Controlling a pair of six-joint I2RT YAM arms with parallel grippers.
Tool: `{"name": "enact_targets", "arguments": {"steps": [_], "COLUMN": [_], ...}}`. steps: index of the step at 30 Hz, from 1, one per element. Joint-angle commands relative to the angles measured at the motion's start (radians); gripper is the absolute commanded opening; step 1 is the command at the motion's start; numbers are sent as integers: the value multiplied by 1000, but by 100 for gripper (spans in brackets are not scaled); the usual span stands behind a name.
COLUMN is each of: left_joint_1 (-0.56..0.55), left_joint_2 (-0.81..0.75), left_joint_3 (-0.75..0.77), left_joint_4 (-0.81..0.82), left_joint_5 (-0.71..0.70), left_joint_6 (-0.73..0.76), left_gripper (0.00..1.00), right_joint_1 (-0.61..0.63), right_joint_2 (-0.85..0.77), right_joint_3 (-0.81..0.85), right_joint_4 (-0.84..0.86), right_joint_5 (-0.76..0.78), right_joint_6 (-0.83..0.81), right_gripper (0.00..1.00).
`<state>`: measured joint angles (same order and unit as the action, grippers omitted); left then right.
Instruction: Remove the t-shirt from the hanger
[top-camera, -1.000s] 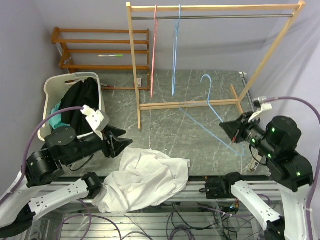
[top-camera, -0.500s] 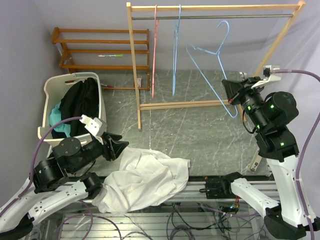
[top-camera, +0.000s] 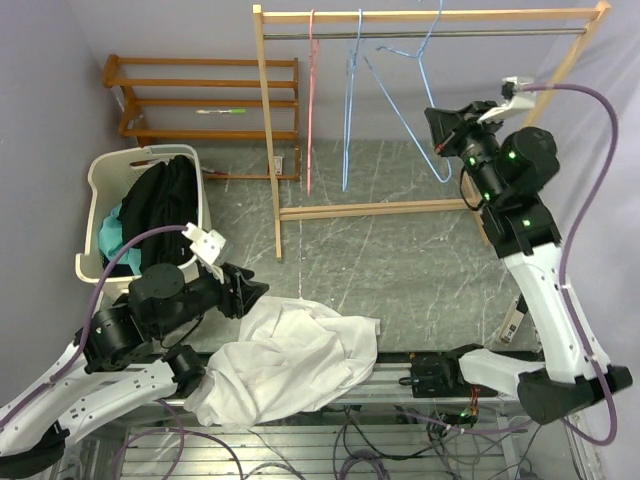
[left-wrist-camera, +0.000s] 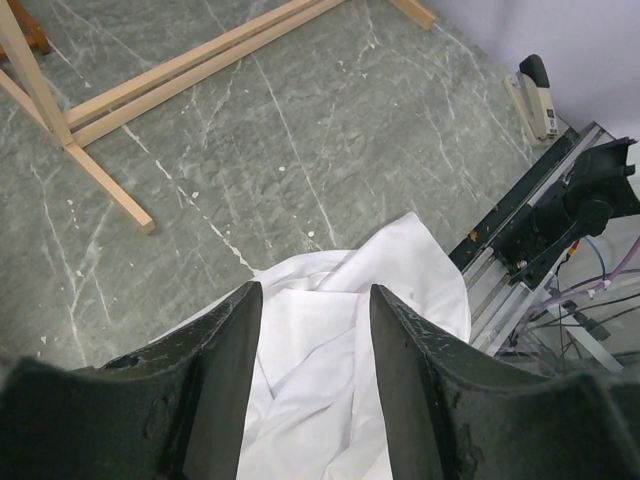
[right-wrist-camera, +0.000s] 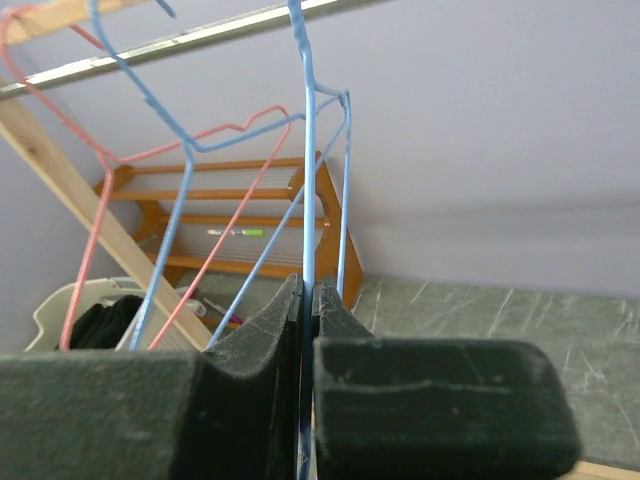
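Note:
The white t-shirt (top-camera: 290, 365) lies crumpled on the table by the near edge, off the hanger. My left gripper (top-camera: 255, 290) hovers open well above the table by its far left corner. In the left wrist view the shirt (left-wrist-camera: 330, 370) shows between the spread fingers (left-wrist-camera: 225, 370), and the gripper (left-wrist-camera: 312, 290) holds nothing. My right gripper (top-camera: 437, 125) is raised high at the right, shut on the bare blue wire hanger (top-camera: 400, 112), whose hook reaches up to the metal rail (top-camera: 480, 33). In the right wrist view the hanger wire (right-wrist-camera: 308, 150) runs up from the closed gripper (right-wrist-camera: 308, 283).
A wooden garment rack (top-camera: 268, 150) stands mid-table with a pink hanger (top-camera: 307, 100) and another blue hanger (top-camera: 350, 100) on its rail. A white laundry basket (top-camera: 95, 190) of dark clothes sits at the left. A wooden shelf (top-camera: 200, 100) stands behind it.
The right arm has lifted the blue hanger from low over the table up to the rail. The left gripper has come down a little and stays open over the shirt.

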<state>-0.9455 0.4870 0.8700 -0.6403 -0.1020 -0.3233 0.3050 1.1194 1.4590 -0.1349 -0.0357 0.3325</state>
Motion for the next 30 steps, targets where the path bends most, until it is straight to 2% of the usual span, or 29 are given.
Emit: {"name": "enact_targets", "arguments": {"steps": [1,7,8,11,13,14,17,22,25,28,30], "left_joint_1": [-3,-3,-3,-3,-4,-4,-3,-4,-4,-16,-92], "left_joint_2": [-28,-37,-33,-18,-6,2,33,146,284,458,513], "left_joint_3": [-3,-5,-4,-4,-6,-6,-7,-11,-11,-6,-13], "left_joint_4": [36,33,33,33,36,36,39,57,53,53,59], "left_joint_5": [-1,-13,-13,-9,-5,-5,6,35,89,168,108], "left_joint_6": [-15,-19,-19,-17,-17,-17,-17,-28,-104,-203,-277], "left_gripper": [58,61,61,65,72,76,79,79,77,69,68], "right_joint_1": [2,3,2,2,2,3,3,2,2,3,2], "right_joint_2": [64,19,-7,-96,-154,-194,-301,-541,-663,-730,-751], "right_joint_3": [25,-58,-83,-138,-162,-176,-241,-432,-529,-573,-563], "right_joint_4": [72,66,62,11,-51,-92,-218,-394,-469,-507,-509], "right_joint_5": [7,-36,-42,-67,-83,-92,-109,-77,-51,-22,-20], "right_joint_6": [18,37,38,36,30,25,18,30,31,35,29], "right_gripper": [0,0,6,35,95,99,100,100,100,100,100]}}
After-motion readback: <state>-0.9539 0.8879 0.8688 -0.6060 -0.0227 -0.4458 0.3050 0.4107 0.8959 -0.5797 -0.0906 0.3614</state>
